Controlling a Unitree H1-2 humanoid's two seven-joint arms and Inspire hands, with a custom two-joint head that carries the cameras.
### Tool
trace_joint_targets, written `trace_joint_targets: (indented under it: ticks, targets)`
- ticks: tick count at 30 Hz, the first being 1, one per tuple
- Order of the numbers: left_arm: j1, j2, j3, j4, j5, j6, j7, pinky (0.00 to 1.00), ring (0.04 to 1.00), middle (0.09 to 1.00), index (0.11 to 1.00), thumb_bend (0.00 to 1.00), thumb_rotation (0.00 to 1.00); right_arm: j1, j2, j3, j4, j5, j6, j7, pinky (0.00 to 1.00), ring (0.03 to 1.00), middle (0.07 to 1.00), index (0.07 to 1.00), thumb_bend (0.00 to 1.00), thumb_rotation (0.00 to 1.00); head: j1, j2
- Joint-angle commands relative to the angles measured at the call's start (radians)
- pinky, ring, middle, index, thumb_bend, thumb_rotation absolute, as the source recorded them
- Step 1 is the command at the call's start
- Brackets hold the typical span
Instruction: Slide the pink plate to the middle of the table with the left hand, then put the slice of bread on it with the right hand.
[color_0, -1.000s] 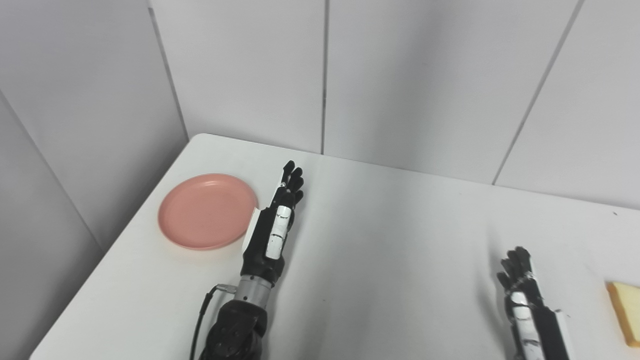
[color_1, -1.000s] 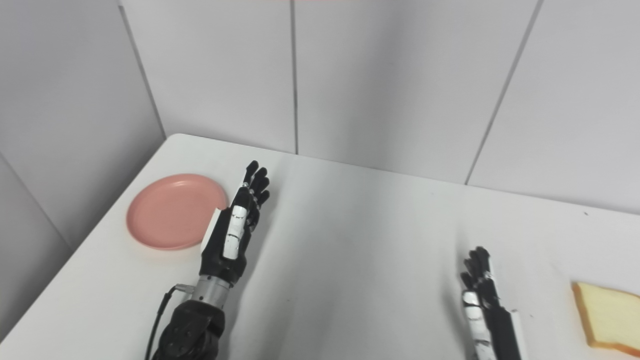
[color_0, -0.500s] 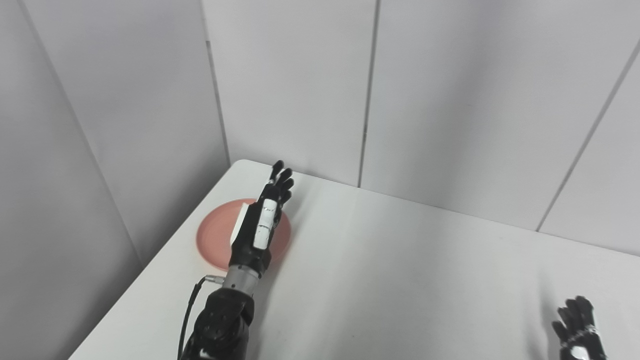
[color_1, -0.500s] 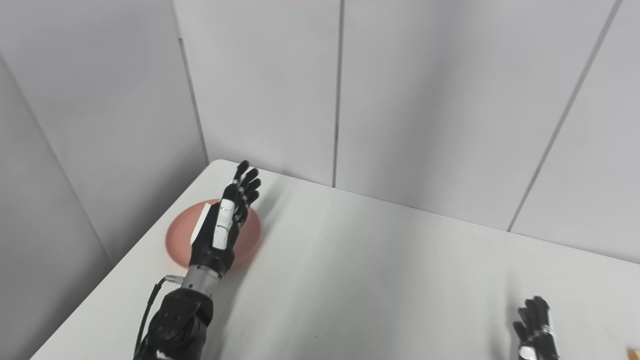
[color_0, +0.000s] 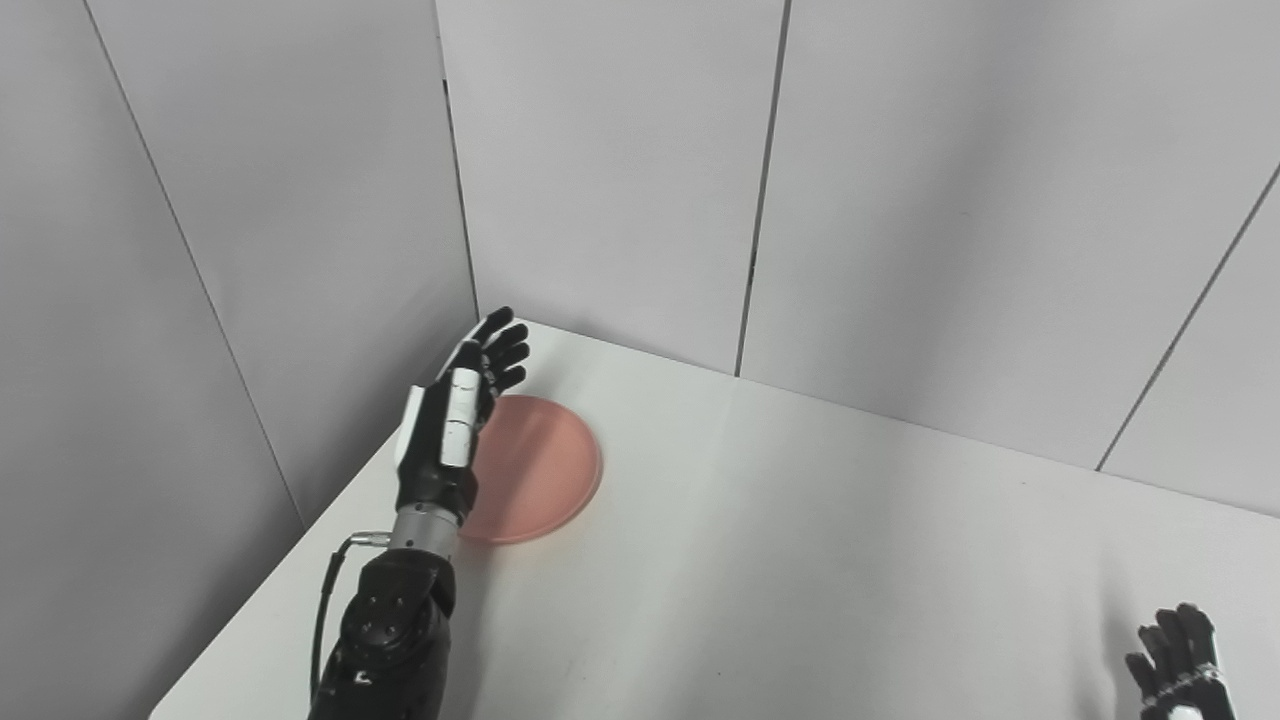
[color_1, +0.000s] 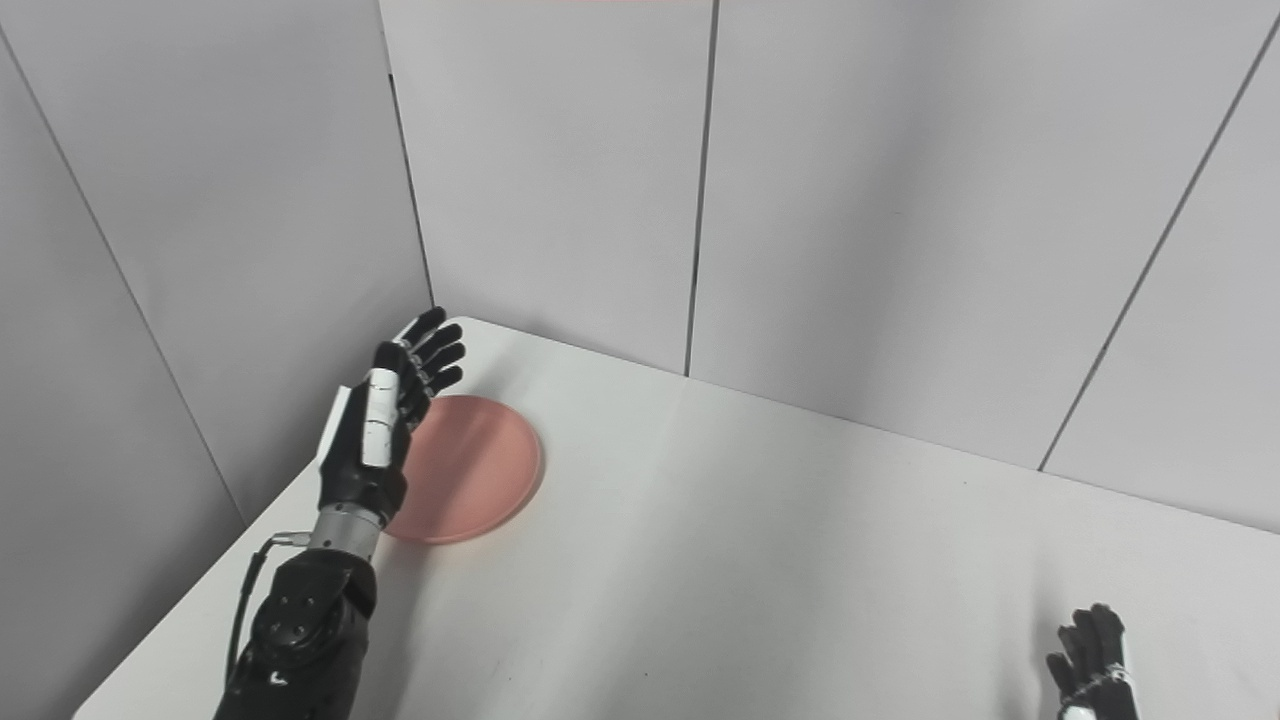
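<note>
Your left hand (color_0: 455, 425) has crossed over the round pink plastic plate (color_0: 535, 467) to its left edge, fingers spread, grasping nothing. The plate sits at the white table's (color_0: 800, 560) far-left corner; you can now push it rightward. Right hand (color_1: 1092, 660) waits near-right, apparently empty.

The left hand (color_0: 455, 425) is of matt black plastic with glossy white panels along its back, and a bare metal collar sits at its wrist. Just right of it, the pink plate (color_0: 545, 470) looks smooth and matt, likely plastic. Under both, the table (color_0: 800, 560) is smooth white with a faint sheen.
</note>
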Motion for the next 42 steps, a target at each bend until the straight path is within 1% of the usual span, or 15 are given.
trace_joint_targets:
  ticks: [1,5,8,11,15,19,23,25,29,33,37,38,39,41,42]
  targets:
    - [-0.035,0.042,0.017,-0.047,-0.015,0.009,0.007,0.82,0.817,0.824,0.824,0.88,1.00,0.065,-0.011,-0.002,0.033,0.010,0.013,0.020,1.00,1.000,1.000,1.000,0.67,0.83,0.006,-0.001]
    - [-0.034,0.066,0.038,-0.026,-0.005,0.003,0.023,0.77,0.777,0.785,0.785,0.89,1.00,0.072,-0.015,-0.005,0.027,0.036,0.025,0.032,1.00,1.000,1.000,1.000,0.69,0.80,0.013,-0.006]
    - [-0.036,0.074,0.050,0.006,-0.002,-0.018,0.034,0.76,0.769,0.775,0.775,0.89,1.00,0.074,-0.017,-0.008,0.026,0.052,0.029,0.038,1.00,1.000,1.000,1.000,0.68,0.80,0.020,-0.011]
    - [-0.038,0.085,0.066,0.026,0.002,-0.020,0.054,0.73,0.733,0.738,0.739,0.89,1.00,0.077,-0.020,-0.008,0.020,0.054,0.041,0.040,1.00,1.000,1.000,1.000,0.69,0.79,0.023,-0.010]
    - [-0.039,0.098,0.079,0.080,0.008,-0.048,0.070,0.73,0.735,0.738,0.740,0.87,1.00,0.070,-0.022,-0.009,0.035,0.053,0.039,0.049,1.00,1.000,1.000,1.000,0.68,0.80,0.021,-0.023]
    - [-0.044,0.101,0.087,0.128,0.013,-0.075,0.092,0.74,0.741,0.744,0.744,0.87,1.00,0.066,-0.025,-0.008,0.044,0.056,0.034,0.059,1.00,1.000,1.000,1.000,0.69,0.80,0.027,-0.027]
    - [-0.053,0.107,0.088,0.187,0.010,-0.090,0.098,0.77,0.774,0.766,0.765,0.84,1.00,0.065,-0.029,-0.007,0.053,0.067,0.027,0.069,1.00,1.000,1.000,1.000,0.69,0.79,0.032,-0.038]
    - [-0.057,0.110,0.089,0.217,-0.001,-0.102,0.096,0.78,0.786,0.774,0.773,0.85,1.00,0.066,-0.032,-0.009,0.061,0.063,0.016,0.071,1.00,1.000,1.000,1.000,0.69,0.80,0.035,-0.039]
    - [-0.060,0.113,0.092,0.248,-0.002,-0.111,0.102,0.80,0.805,0.790,0.789,0.85,1.00,0.070,-0.032,-0.012,0.064,0.054,0.003,0.073,1.00,1.000,1.000,1.000,0.67,0.81,0.039,-0.040]
    - [-0.068,0.115,0.100,0.283,-0.010,-0.133,0.106,0.86,0.830,0.806,0.798,0.85,1.00,0.072,-0.035,-0.012,0.057,0.041,0.011,0.071,1.00,1.000,1.000,1.000,0.69,0.82,0.046,-0.041]
    - [-0.072,0.115,0.099,0.300,-0.009,-0.132,0.102,0.90,0.855,0.819,0.810,0.85,1.00,0.071,-0.033,-0.014,0.055,0.046,0.012,0.073,1.00,1.000,1.000,1.000,0.69,0.82,0.058,-0.043]
    - [-0.073,0.117,0.097,0.307,-0.014,-0.132,0.093,0.92,0.867,0.822,0.808,0.86,1.00,0.071,-0.033,-0.014,0.054,0.048,0.015,0.074,1.00,1.000,1.000,1.000,0.69,0.82,0.060,-0.042]
    - [-0.073,0.118,0.095,0.311,-0.019,-0.131,0.087,0.93,0.869,0.822,0.808,0.86,1.00,0.071,-0.033,-0.014,0.053,0.050,0.017,0.074,1.00,1.000,1.000,1.000,0.69,0.82,0.060,-0.042]
    - [-0.075,0.121,0.090,0.321,-0.028,-0.117,0.075,0.96,0.883,0.824,0.807,0.87,1.00,0.073,-0.034,-0.015,0.046,0.047,0.026,0.071,1.00,1.000,1.000,1.000,0.70,0.82,0.060,-0.042]
    - [-0.076,0.122,0.088,0.327,-0.031,-0.114,0.072,0.96,0.885,0.824,0.807,0.88,1.00,0.071,-0.036,-0.015,0.053,0.044,0.015,0.073,1.00,1.000,1.000,1.000,0.70,0.82,0.060,-0.042]
